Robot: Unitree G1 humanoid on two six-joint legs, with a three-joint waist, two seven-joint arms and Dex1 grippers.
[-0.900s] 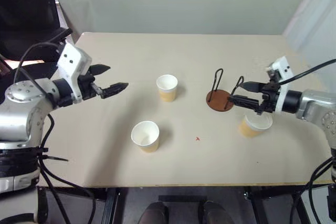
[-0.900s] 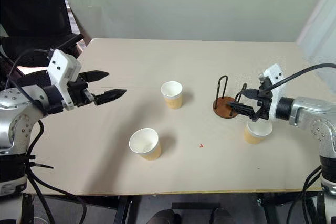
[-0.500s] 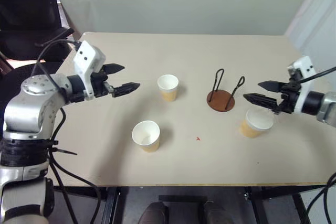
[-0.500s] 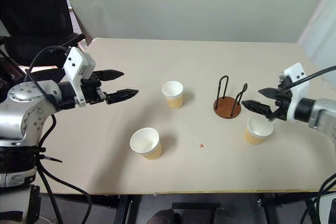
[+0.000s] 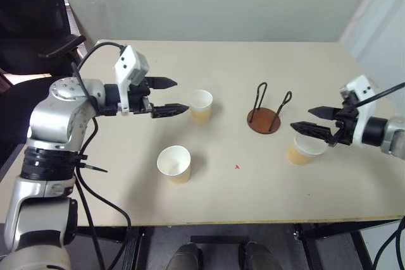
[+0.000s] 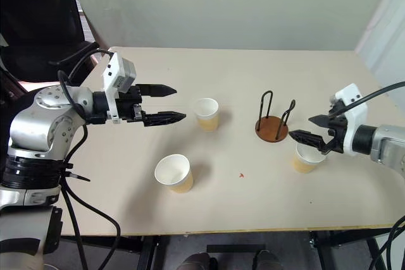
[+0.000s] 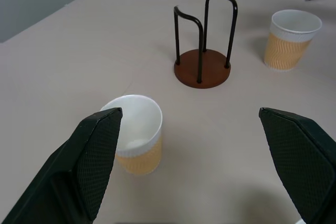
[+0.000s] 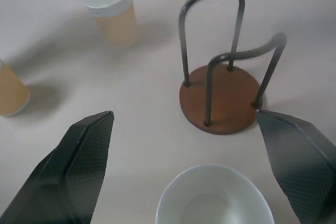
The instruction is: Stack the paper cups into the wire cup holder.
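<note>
Cups, count: three paper cups, all upright on the table (image 5: 253, 61), mouths up, none nested in another.
Holder, count: one wire cup holder (image 5: 264, 120), a brown disc base with two black wire loops; nothing sits in it.
Holder, axis: its long axis is vertical, loops rising straight from the base and open at the top.
Cups, axis: each stands with its long axis vertical, wide rim up, narrow foot down.
Far cup (image 5: 200, 105): left of the holder and about level with it, apart from it.
Near cup (image 5: 174, 163): further left of the holder and nearer the table's front edge, well apart from it.
Right cup (image 5: 304, 148): just beside the holder, on its right and slightly to the front, not touching the base.
Left gripper (image 5: 178, 97): hangs above the table left of the holder, tips pointing toward the far cup and ending just short of it; fingers spread wide, nothing between them.
Right gripper (image 5: 302, 120): right of the holder, tips pointing toward it, above the right cup's rim; fingers spread wide, holding nothing.
Wrist views: the far cup (image 7: 134, 134) stands between the left fingers' tips, untouched; the right cup (image 8: 215, 196) lies between the right fingers, the holder (image 8: 220, 98) beyond it.
</note>
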